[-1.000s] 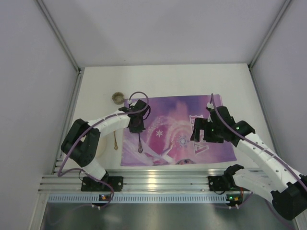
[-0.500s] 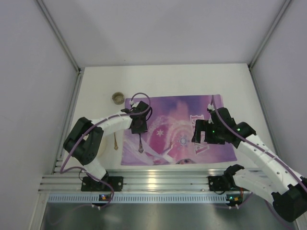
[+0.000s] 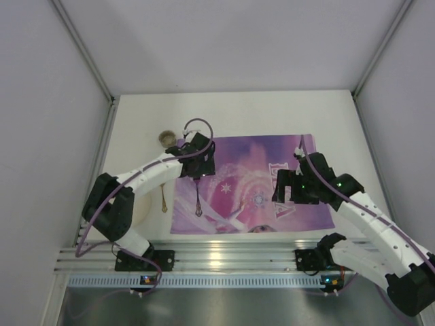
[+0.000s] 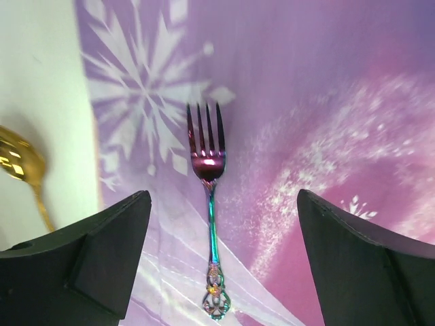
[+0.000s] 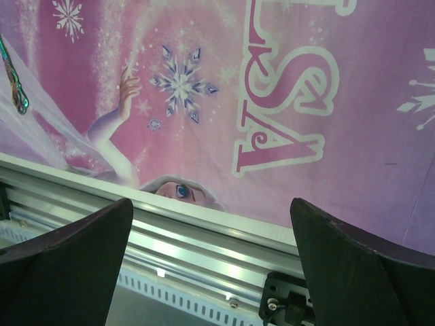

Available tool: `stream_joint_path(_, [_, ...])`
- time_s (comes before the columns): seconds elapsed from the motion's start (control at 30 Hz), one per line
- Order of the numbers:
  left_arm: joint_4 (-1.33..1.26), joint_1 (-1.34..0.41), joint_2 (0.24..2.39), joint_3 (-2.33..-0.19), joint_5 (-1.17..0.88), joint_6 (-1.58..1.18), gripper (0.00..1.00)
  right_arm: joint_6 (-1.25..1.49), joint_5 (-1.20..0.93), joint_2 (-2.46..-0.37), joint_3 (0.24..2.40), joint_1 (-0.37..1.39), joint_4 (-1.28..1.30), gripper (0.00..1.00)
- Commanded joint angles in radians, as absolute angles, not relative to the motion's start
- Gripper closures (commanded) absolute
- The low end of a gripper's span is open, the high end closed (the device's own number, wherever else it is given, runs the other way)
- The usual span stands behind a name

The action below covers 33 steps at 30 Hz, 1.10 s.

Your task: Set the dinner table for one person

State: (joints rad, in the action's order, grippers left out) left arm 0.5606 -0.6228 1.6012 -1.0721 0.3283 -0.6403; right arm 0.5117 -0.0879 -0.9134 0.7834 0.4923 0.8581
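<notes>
White bench fills this walled bay, a purple placemat on its near half. My left hand hovers spread wide, empty, over a rainbow fork lying flat near the mat's left edge. A gold spoon lies beside the mat. My right hand hangs open over the mat's right part.

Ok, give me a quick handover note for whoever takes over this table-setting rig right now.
Left hand: open, empty, over the fork.
Right hand: open, empty, over the right part of the placemat.
Things: fork lies flat on the placemat's left part; gold spoon on the dinner table, left of the mat; small round cup beyond the mat's far-left corner.
Done: fork placed.
Left: likely the spoon and cup, both off the mat.
</notes>
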Motion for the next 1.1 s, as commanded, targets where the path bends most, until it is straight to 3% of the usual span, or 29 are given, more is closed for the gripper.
stream_joint_path(0.0, [0.6, -0.614, 1.494, -1.134, 0.475, -0.563, 0.06, 0.486, -0.089, -0.87, 0.813, 0.479, 0.844, 0.0])
stream_joint_path(0.1, [0.609, -0.568, 1.45, -1.141, 0.517, -0.522, 0.06, 0.494, -0.084, -0.847, 0.805, 0.477, 0.838, 0.0])
stream_joint_path(0.33, [0.727, -0.257, 1.456, -1.125, 0.431, -0.509, 0.07, 0.495, -0.083, -0.833, 0.793, 0.479, 0.838, 0.0])
stream_joint_path(0.5, [0.687, -0.222, 1.453, -1.008, 0.359, -0.529, 0.11, 0.499, -0.087, -0.842, 0.788, 0.48, 0.833, 0.0])
stream_joint_path(0.6, [0.638, -0.222, 1.454, -0.944, 0.309, -0.541, 0.17, 0.499, -0.089, -0.847, 0.787, 0.48, 0.83, 0.0])
stream_joint_path(0.77, [0.615, -0.222, 1.47, -0.874, 0.319, -0.56, 0.36, 0.499, -0.091, -0.85, 0.781, 0.479, 0.83, 0.0])
stream_joint_path(1.07, [0.528, -0.222, 1.526, -0.812, 0.284, -0.566, 0.46, 0.506, -0.089, -0.854, 0.772, 0.479, 0.828, 0.0])
